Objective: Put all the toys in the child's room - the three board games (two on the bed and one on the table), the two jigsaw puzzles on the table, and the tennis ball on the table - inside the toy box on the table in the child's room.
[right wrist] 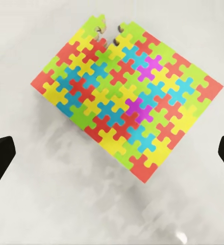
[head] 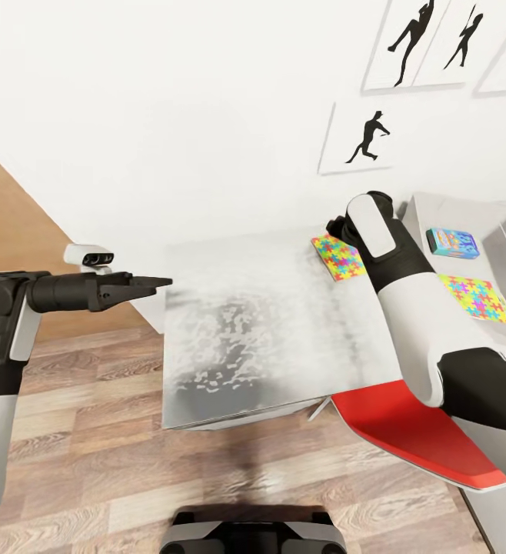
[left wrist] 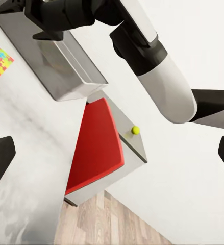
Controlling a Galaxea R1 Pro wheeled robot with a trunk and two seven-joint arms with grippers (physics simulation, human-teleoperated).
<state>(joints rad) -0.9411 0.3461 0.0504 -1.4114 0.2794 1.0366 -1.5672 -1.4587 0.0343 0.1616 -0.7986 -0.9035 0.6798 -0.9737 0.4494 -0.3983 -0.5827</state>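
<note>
One jigsaw puzzle (head: 337, 256) (right wrist: 127, 97) lies flat on the white table (head: 261, 323), near its far edge. My right gripper (right wrist: 112, 153) hangs open straight above it, fingers wide apart and holding nothing. Just right of it stands the grey toy box (head: 418, 219) (left wrist: 66, 66), holding a blue board game (head: 451, 241) and a second jigsaw puzzle (head: 477, 298). The tennis ball (left wrist: 135, 130) rests on a farther stretch of the table beyond the red chair. My left gripper (head: 157, 283) is open and empty, level in the air off the table's left edge.
A red chair (head: 407, 427) is tucked under the table at the front right. Wooden floor (head: 91, 462) lies to the left and in front. A white wall with framed silhouette pictures (head: 361, 138) stands behind the table.
</note>
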